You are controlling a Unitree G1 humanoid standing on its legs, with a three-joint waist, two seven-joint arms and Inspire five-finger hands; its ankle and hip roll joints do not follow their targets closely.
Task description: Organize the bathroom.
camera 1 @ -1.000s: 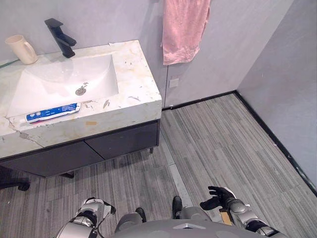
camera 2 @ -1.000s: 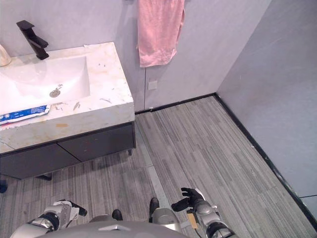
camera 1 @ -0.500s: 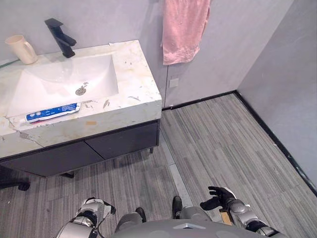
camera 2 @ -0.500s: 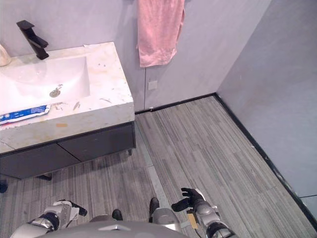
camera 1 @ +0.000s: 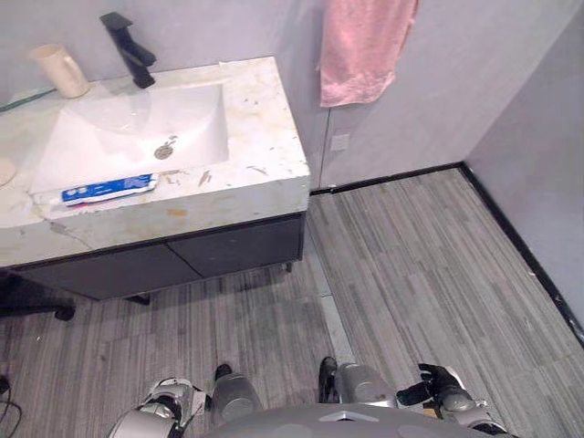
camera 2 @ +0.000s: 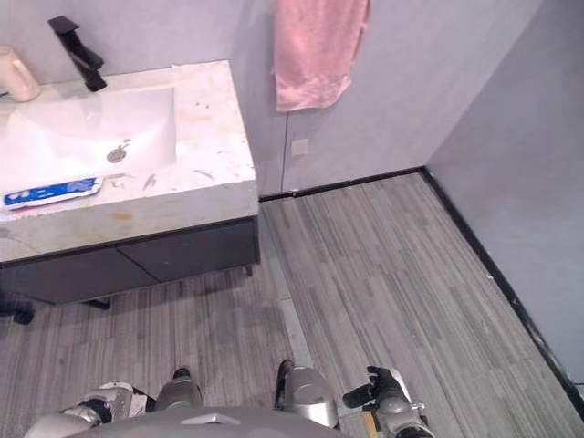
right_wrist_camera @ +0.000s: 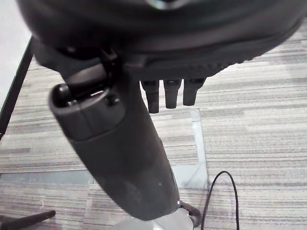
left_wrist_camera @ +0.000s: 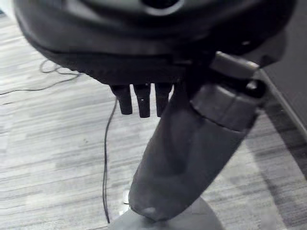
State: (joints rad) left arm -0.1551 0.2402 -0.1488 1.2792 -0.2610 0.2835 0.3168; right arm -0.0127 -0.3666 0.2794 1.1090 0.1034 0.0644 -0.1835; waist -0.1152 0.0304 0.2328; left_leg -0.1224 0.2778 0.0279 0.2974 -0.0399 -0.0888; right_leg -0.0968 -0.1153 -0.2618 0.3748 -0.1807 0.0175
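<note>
Marble counter (camera 1: 265, 137) with white sink (camera 1: 137, 132): toothpaste tube (camera 1: 108, 189) on the front edge, cup (camera 1: 60, 70) beside black tap (camera 1: 128, 50). Pink towel (camera 1: 365, 46) on wall. Left hand (left_wrist_camera: 141, 98) and right hand (right_wrist_camera: 170, 91) low over floor (fingers straight, holding nothing).

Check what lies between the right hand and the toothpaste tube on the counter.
Bare floor, then the vanity's dark cabinet front under the counter edge. The right hand hangs low and open by the robot's side. The toothpaste tube lies on the counter in front of the basin, with nothing resting against it.
</note>
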